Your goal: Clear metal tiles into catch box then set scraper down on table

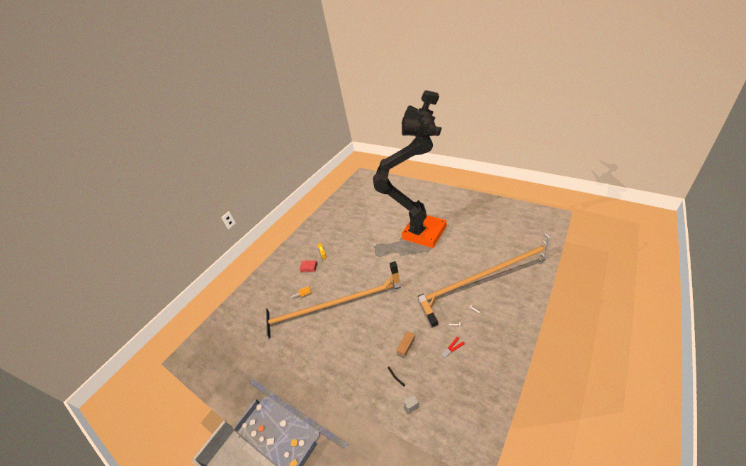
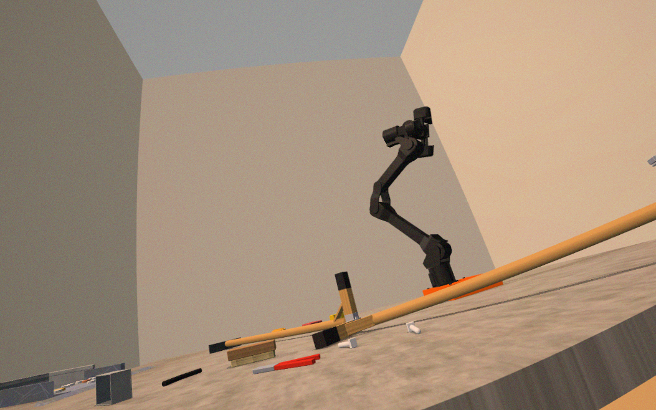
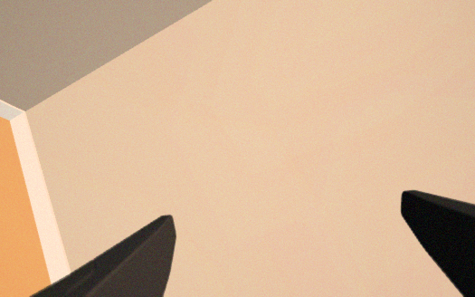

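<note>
The steel bench plate (image 1: 277,433) lies at the near edge of the table, with several small white and orange tiles (image 1: 261,429) on it. The grey catch box (image 1: 218,450) adjoins its left end. A long wooden-handled scraper (image 1: 329,302) with a black blade (image 1: 268,323) and an upright grip (image 1: 393,273) lies mid-table. A second long tool (image 1: 482,273) with a grey toothed head (image 1: 545,245) lies to its right. My gripper (image 1: 424,122) is raised high above the arm's base, far from both tools. In the wrist view it (image 3: 287,205) is open and empty, facing the beige wall.
The orange arm base (image 1: 424,231) stands at the table's back. Loose items lie around: a red block (image 1: 307,265), a yellow block (image 1: 321,250), a wooden block (image 1: 405,343), red pliers (image 1: 453,348), a black rod (image 1: 396,375), a grey cube (image 1: 411,404) and white bolts (image 1: 474,309).
</note>
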Available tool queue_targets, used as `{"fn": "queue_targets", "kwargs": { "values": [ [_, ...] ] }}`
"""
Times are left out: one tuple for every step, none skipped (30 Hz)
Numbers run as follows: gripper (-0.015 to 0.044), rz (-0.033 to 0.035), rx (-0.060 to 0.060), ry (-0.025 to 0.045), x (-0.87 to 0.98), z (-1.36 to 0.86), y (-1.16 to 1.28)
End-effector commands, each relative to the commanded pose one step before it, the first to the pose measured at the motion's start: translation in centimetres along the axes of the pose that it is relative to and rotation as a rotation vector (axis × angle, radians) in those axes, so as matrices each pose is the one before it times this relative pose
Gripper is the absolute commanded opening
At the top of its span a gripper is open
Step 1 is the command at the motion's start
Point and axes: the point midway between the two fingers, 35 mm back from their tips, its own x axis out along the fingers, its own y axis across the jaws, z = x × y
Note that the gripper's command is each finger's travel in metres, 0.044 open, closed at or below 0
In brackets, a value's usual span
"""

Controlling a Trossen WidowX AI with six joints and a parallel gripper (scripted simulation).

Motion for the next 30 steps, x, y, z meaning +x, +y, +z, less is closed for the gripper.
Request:
{"fn": "queue_targets", "kwargs": {
  "values": [
    [0.0414, 0.01915, -0.0088, -0.00184, -0.015, -0.161, 0.451],
    [0.0387, -0.00285, 0.0013, 0.00259, -0.020, -0.082, -0.078],
    [0.0361, -0.00476, 0.0021, 0.00433, -0.034, -0.136, -0.130],
    [0.0335, -0.00573, 0.0025, 0.00519, -0.041, -0.163, -0.157],
    [0.0309, -0.00575, 0.0025, 0.00520, -0.041, -0.163, -0.157],
    [0.0282, -0.00577, 0.0024, 0.00520, -0.042, -0.163, -0.158],
    [0.0256, -0.00579, 0.0024, 0.00520, -0.042, -0.163, -0.159],
    [0.0230, -0.00581, 0.0024, 0.00521, -0.042, -0.163, -0.159],
    [0.0204, -0.00582, 0.0024, 0.00521, -0.043, -0.163, -0.160],
    [0.0177, -0.00584, 0.0024, 0.00521, -0.043, -0.163, -0.160],
    [0.0151, -0.00586, 0.0023, 0.00521, -0.044, -0.163, -0.161],
    [0.0125, -0.00588, 0.0023, 0.00522, -0.044, -0.163, -0.161],
    [0.0099, -0.00590, 0.0023, 0.00522, -0.044, -0.163, -0.162],
    [0.0072, -0.00592, 0.0023, 0.00522, -0.045, -0.163, -0.162],
    [0.0046, -0.00593, 0.0023, 0.00522, -0.045, -0.163, -0.163],
    [0.0020, -0.00595, 0.0022, 0.00522, -0.045, -0.163, -0.164],
    [0.0000, -0.00597, 0.0022, 0.00523, -0.046, -0.163, -0.164],
    [0.0000, -0.00599, 0.0022, 0.00523, -0.046, -0.163, -0.165],
    [0.0000, -0.00601, 0.0022, 0.00523, -0.046, -0.163, -0.165],
    [0.0000, -0.00602, 0.0022, 0.00523, -0.047, -0.163, -0.166],
    [0.0000, -0.00604, 0.0021, 0.00523, -0.047, -0.163, -0.167],
    [0.0000, -0.00606, 0.0021, 0.00523, -0.048, -0.163, -0.167],
    [0.0000, -0.00608, 0.0021, 0.00523, -0.048, -0.163, -0.168],
    [0.0000, -0.00610, 0.0021, 0.00524, -0.048, -0.163, -0.168],
    [0.0000, -0.00611, 0.0021, 0.00524, -0.049, -0.163, -0.169],
    [0.0000, -0.00613, 0.0020, 0.00524, -0.049, -0.163, -0.170],
    [0.0000, -0.00615, 0.0020, 0.00524, -0.049, -0.163, -0.170],
    [0.0000, -0.00617, 0.0020, 0.00524, -0.050, -0.163, -0.171],
    [0.0000, -0.00618, 0.0020, 0.00524, -0.050, -0.163, -0.171],
    [0.0000, -0.00620, 0.0020, 0.00524, -0.050, -0.163, -0.172]
  ]
}}
